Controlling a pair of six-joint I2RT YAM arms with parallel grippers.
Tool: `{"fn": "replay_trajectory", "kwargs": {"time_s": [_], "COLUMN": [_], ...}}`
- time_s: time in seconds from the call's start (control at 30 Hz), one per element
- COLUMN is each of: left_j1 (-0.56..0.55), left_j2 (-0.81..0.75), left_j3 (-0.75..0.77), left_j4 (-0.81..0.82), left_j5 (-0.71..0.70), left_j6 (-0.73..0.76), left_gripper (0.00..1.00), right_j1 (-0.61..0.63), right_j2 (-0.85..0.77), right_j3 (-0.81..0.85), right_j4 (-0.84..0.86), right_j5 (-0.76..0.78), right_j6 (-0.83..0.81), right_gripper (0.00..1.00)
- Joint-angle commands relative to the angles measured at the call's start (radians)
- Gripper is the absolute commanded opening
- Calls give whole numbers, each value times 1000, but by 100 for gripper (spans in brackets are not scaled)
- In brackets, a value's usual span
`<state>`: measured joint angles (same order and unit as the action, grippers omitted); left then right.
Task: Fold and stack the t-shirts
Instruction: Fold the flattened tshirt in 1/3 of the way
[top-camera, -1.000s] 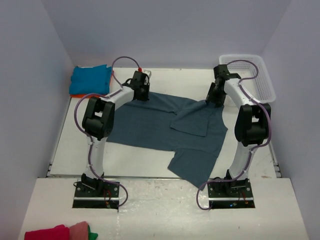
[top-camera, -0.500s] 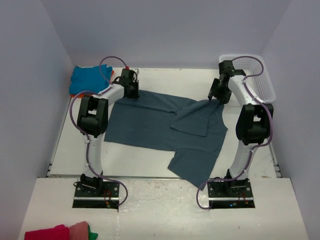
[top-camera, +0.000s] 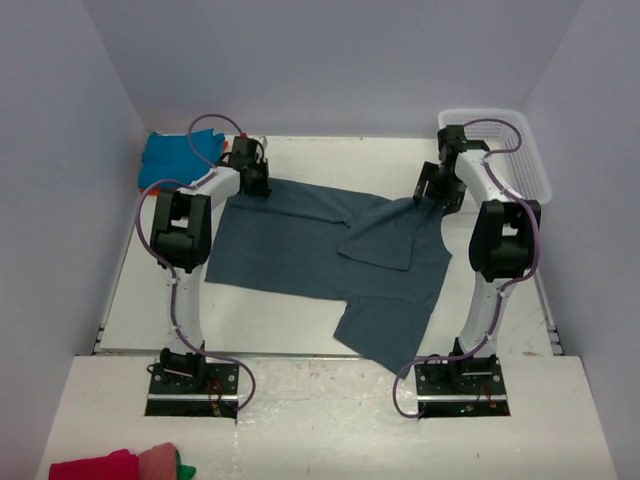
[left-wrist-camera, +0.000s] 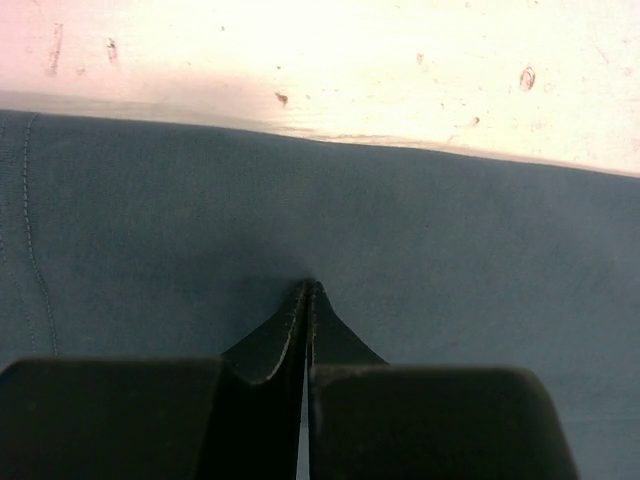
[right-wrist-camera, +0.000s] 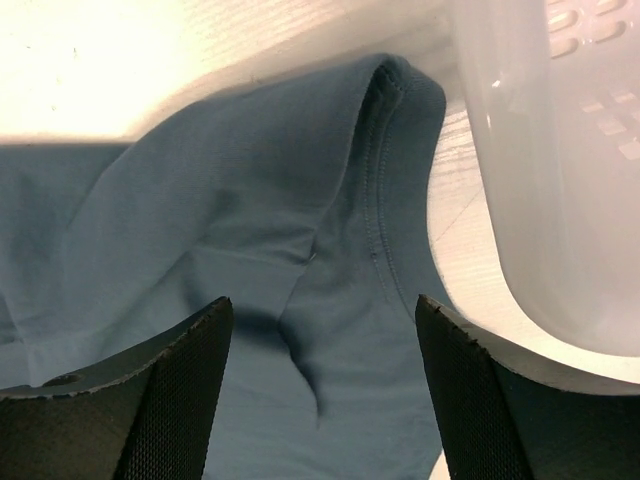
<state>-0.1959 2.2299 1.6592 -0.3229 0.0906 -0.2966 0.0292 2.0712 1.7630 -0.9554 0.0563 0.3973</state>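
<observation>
Now that both arms have spread outward, the left hand (left-wrist-camera: 306, 287), closed, pinches the far edge of the slate-blue t-shirt (top-camera: 300, 245) on the counter (top-camera: 340, 158). The right hand (right-wrist-camera: 320, 302) hangs wide open above its other corner, and flattening isn't done yet.

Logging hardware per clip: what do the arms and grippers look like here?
The left arm and right arm have white links, black joint housings and black base plates. A thin purple cable loops along each. The left gripper and right gripper are black; the right's fingers show finely gridded pads. No markings are visible.
</observation>
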Motion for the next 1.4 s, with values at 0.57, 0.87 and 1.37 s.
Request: {"fn": "replay_trajectory", "kwargs": {"time_s": [0.57, 0.87, 1.37], "left_j1": [65, 64, 65], "left_j2": [-1, -6, -13], "left_j3": [-7, -19, -27], "left_j4": [-4, 5, 16], "left_j5": [17, 37, 46], "left_j6": [10, 11, 8], "left_gripper": [0, 0, 0], "right_j1": [-6, -17, -15], "right_j2": [216, 270, 227], "right_j3": [249, 329, 302], "right_j4": [-2, -17, 12], "right_j5": [-113, -142, 17], "right_j6": [-41, -51, 17], "right_gripper": [50, 42, 0]}}
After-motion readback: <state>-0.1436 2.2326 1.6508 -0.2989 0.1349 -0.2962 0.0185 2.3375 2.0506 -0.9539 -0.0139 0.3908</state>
